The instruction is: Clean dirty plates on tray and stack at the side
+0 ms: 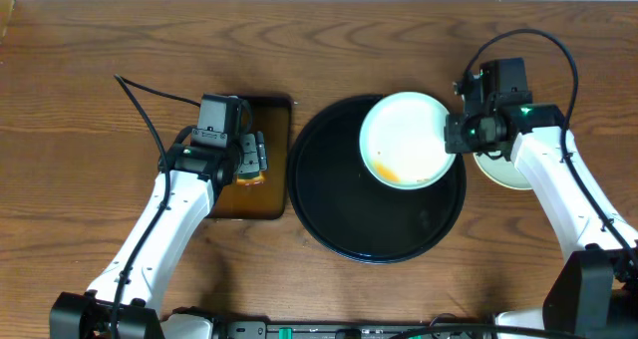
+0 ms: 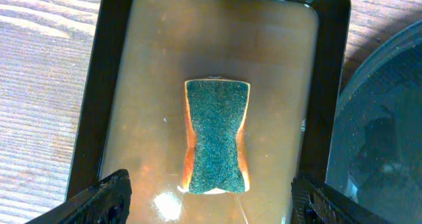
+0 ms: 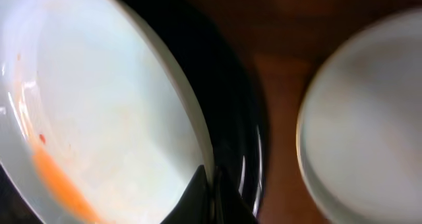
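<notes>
on black tray (image 1: 329, 229): one sauce-smeared plate (image 1: 404, 140) remaining, r gripper (image 1: 450, 139) pinched on rim. pale plate (image 1: 495, 172) already at side. l gripper (image 1: 257, 158) wide, empty, over sponge (image 2: 216, 135).

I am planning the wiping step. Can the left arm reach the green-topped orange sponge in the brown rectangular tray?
Probably yes. The left arm hangs right above the green-topped orange sponge, jaws open wider than it, and nothing covers it in the brown rectangular tray.
</notes>
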